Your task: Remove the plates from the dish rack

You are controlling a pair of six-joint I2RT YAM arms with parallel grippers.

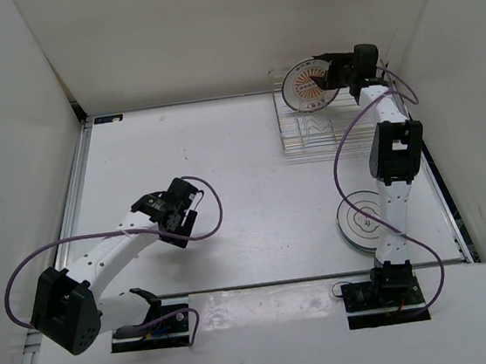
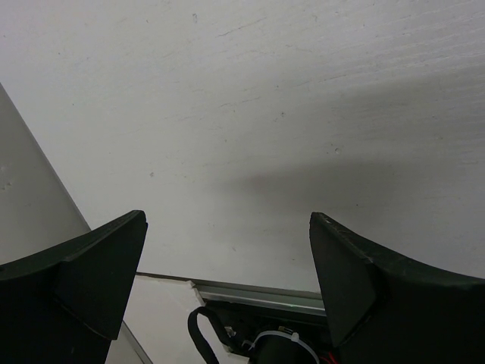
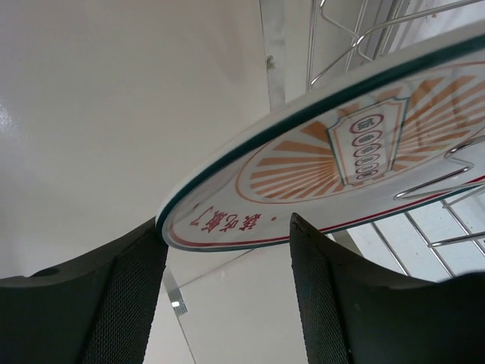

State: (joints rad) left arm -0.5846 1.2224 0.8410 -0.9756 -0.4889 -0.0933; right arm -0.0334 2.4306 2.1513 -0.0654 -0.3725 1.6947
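The white plate with an orange sunburst centre stands upright in the silvery wire dish rack at the back right. My right gripper is open at that plate's rim. In the right wrist view the plate hangs just above my open right gripper, and its lowest edge sits between the fingertips, touching the left one. White plates with thin black rings lie flat on the table by the right arm, partly hidden by it. My left gripper is open and empty over bare table, as the left wrist view shows.
White walls close in the table on the left, back and right. The rack's wavy wires run close behind the plate. A metal rail edges the table's left side. The right arm stretches over the ringed plates.
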